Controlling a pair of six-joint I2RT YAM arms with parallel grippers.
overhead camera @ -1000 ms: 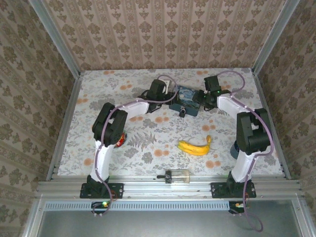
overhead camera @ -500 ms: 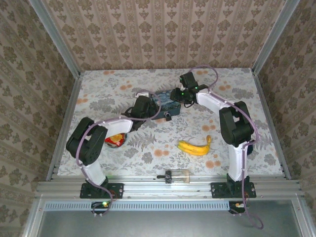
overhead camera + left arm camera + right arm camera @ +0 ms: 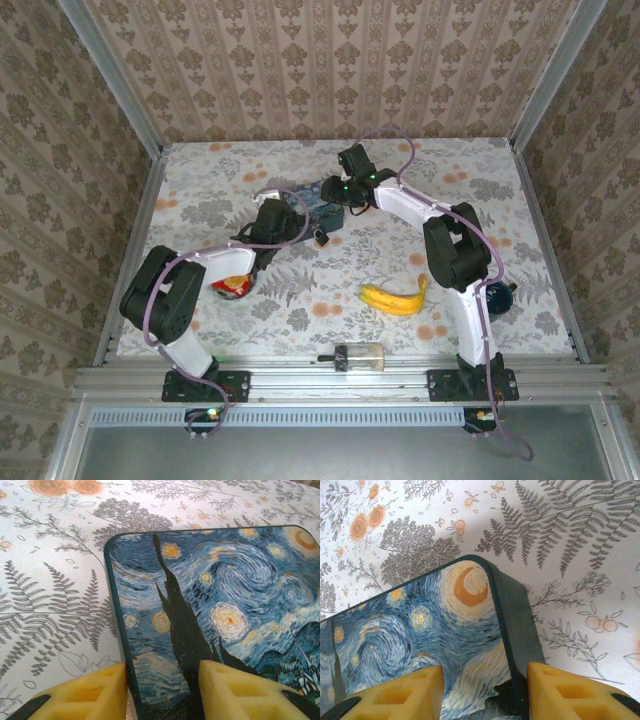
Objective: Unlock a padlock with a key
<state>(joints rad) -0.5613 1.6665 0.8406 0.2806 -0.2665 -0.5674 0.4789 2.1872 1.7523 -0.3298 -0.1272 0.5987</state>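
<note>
Left claw [image 3: 162,675] and right claw [image 3: 485,675], half-closed, each pinch a tin box [image 3: 310,206] corner; either shallow hold may slip, jolting the padlock [image 3: 322,238].

Your top camera looks down from above and behind the arm bases [image 3: 195,383], taking in the whole table [image 3: 335,285]. Each wrist camera looks past its own yellow fingers [image 3: 235,692] [image 3: 570,692], very close, onto the blue painted tin box [image 3: 305,204] [image 3: 215,595] [image 3: 415,630], which all three views share.
</note>
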